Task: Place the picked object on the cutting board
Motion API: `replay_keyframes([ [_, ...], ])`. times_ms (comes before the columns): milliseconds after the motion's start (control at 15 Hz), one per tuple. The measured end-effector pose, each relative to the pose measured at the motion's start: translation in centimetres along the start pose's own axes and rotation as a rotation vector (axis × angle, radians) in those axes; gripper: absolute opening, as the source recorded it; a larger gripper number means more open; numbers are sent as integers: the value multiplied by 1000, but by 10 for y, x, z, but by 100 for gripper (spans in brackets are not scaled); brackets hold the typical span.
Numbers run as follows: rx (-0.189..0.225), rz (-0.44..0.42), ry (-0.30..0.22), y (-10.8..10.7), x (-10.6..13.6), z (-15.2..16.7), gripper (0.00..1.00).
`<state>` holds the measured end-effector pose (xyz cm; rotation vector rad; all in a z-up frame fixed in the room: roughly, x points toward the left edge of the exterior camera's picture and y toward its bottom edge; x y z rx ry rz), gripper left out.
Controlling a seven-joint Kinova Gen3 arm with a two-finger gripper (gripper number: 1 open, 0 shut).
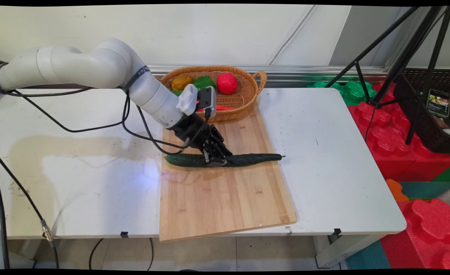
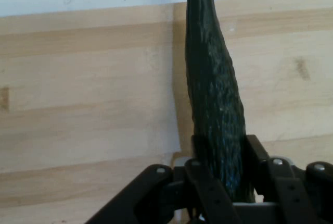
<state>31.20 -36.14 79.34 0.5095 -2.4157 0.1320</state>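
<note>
Gripper (image 1: 215,160) is squeezing a long dark green cucumber (image 1: 248,159) around its middle. It lies across the wooden board (image 1: 217,202) on the white table (image 1: 324,160). Behind sits a basket (image 1: 244,97).

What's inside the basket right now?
The basket holds a red pepper, a green one and an orange-yellow one. The arm hides its near-left part.

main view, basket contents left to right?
In the wicker basket: orange-brown vegetable → green pepper → red pepper. The red item low in the basket is partly hidden behind the wrist, so it is left out.
</note>
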Motion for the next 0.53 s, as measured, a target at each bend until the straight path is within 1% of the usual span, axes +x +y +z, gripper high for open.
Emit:
replay_keyframes([
  [133,2,-8,-3,-1,0,5,0],
  [200,4,-12,-2,-2,1,7,100],
  [533,21,-21,13,-4,4,5,100],
])
